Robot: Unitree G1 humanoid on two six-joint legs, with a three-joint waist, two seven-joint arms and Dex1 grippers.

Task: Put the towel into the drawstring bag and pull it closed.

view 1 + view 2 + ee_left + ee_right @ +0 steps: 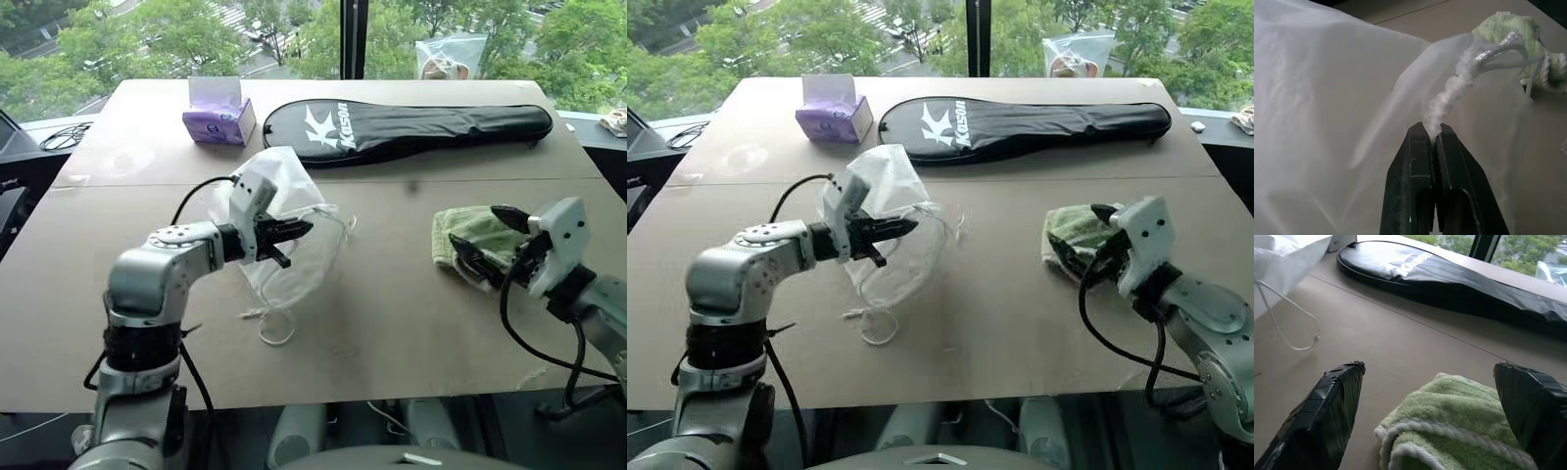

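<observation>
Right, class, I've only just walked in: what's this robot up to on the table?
It is getting ready to bag a towel. Its left hand is shut on the white drawstring bag, pinching the gathered fabric at its mouth and holding that part up off the table. Its right hand is open, fingers on either side of the green towel, which lies on the table, not yet gripped. A black racket cover and a purple tissue box lie at the far side.

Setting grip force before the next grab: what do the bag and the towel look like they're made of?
Bag: thin white fabric, probably a sheer synthetic; the table shows dimly through it in the left wrist view, and it bunches to a twisted strand in the shut left gripper. Towel: thick light green terry, likely cotton; looped pile, white-edged folds. It lies between the open right gripper's fingers.
</observation>
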